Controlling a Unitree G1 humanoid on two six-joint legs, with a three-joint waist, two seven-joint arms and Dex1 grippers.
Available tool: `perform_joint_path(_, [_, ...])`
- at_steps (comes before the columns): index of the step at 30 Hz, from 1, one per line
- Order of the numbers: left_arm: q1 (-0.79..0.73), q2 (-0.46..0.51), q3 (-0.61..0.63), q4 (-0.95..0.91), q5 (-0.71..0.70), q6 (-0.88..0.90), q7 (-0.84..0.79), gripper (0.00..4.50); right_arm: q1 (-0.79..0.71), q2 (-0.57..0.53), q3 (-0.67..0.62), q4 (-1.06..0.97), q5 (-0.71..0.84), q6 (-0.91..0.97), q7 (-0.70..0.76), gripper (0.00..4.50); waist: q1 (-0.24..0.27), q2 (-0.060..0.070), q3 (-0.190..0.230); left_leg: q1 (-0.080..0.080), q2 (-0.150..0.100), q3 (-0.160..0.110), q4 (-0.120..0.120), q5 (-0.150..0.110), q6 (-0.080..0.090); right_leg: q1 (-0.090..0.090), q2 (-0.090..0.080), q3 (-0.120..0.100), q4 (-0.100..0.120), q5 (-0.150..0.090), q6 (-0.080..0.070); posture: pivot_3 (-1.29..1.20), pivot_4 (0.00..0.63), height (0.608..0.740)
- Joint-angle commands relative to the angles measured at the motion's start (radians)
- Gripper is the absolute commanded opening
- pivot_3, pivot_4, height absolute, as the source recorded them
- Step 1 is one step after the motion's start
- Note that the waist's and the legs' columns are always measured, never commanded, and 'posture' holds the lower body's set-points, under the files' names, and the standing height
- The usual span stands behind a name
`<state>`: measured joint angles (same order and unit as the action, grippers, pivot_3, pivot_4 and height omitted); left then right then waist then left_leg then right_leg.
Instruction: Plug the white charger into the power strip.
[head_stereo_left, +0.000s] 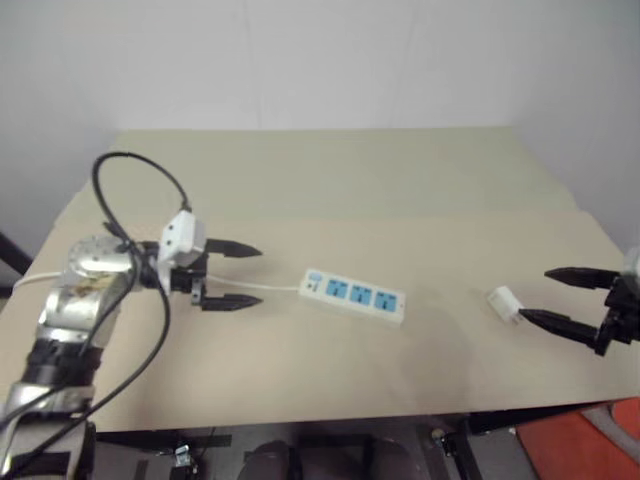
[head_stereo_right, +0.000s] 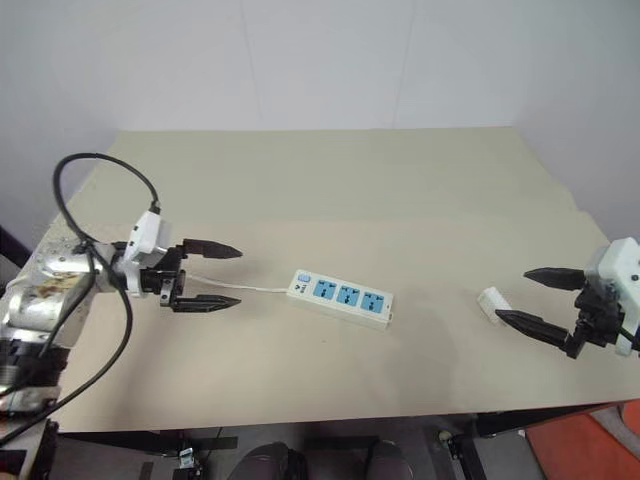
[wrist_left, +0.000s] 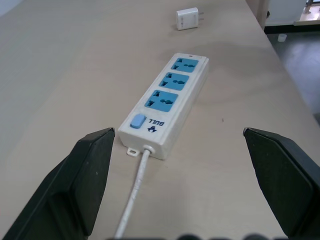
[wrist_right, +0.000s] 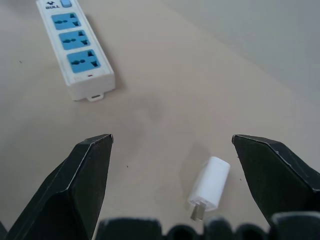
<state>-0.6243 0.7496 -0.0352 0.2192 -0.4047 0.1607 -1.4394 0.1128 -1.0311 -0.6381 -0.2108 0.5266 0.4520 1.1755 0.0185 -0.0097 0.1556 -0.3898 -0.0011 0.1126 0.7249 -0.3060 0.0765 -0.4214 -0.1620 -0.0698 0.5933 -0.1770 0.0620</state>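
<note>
On the beige desk (head_stereo_left: 330, 200) one small white cube-shaped plastic charger (head_stereo_left: 504, 304) lies on its side towards the right, its short metal prongs pointing back at the right gripper (head_stereo_right: 535, 297), well apart from the one long white plastic power strip (head_stereo_left: 354, 295) with three blue socket panels at the middle. The right gripper hovers short of the charger with its two black fingers spread wide and empty, the tips still well above the desk. The left gripper (head_stereo_left: 238, 276) hovers to the left of the strip's switch end, fingers also wide, the thin white cord (head_stereo_left: 270, 288) running out between them.

The charger is light and lying flat, so a closing finger may well push or spin it across the desk rather than trap it. A grip on the wrong faces would leave the prongs aimed badly for the sockets. The strip is loose too; unless the left gripper pins it, pressing the plug in could slide it away.
</note>
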Motion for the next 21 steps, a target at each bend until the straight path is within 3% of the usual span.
perform_joint_path(1, [-0.119, -0.065, -0.049, 0.165, 0.053, -0.108, -0.064, 4.49, 0.026, 0.007, -0.069, -0.109, 0.052, 0.037, -0.008, 4.50, 0.003, 0.000, 0.000, -0.001, 0.000, 0.000, 0.001, 0.000, 0.000, 0.000, 0.000, 0.000, 0.000, 0.000, 0.000, 0.00, 0.150, 0.740])
perform_joint_path(12, [-0.412, -0.289, -0.113, 0.759, 0.223, -0.457, -0.167, 4.49, 0.033, 0.066, -0.054, -0.293, 0.147, 0.114, -0.108, 4.50, -0.006, -0.005, 0.003, -0.004, 0.000, -0.001, 0.003, -0.003, 0.005, -0.001, 0.000, -0.001, 0.000, 0.001, 0.001, 0.00, 0.150, 0.740])
perform_joint_path(21, [-0.489, -0.375, -0.136, 0.982, 0.344, -0.606, -0.170, 4.49, 0.083, 0.096, -0.095, -0.372, 0.192, 0.153, -0.151, 4.50, -0.005, -0.007, 0.004, -0.010, -0.001, -0.002, 0.007, -0.005, 0.009, -0.003, -0.002, -0.002, 0.000, 0.004, 0.004, 0.00, 0.150, 0.740])
